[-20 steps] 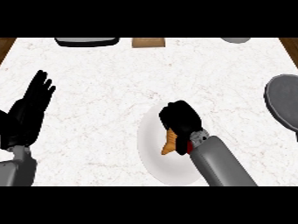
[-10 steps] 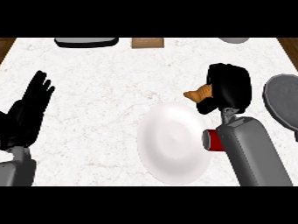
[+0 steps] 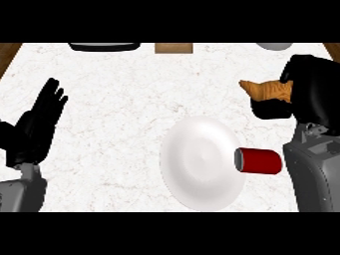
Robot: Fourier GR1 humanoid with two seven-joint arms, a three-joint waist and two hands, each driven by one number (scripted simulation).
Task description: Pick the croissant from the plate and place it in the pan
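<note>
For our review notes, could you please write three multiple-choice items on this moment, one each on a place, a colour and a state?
1. Where is the croissant?
A. on the plate
B. in the right hand, above the counter
C. beside the left hand

2. What colour is the cup lying by the plate's right edge?
A. red
B. blue
C. green

3. How is the left hand?
A. curled round the cup
B. pressing on the plate
C. open, fingers up

Answers: 1 B, the right hand curls round the croissant, away from the plate. 2 A, the cup's side is red. 3 C, its fingers are straight and hold nothing.
</note>
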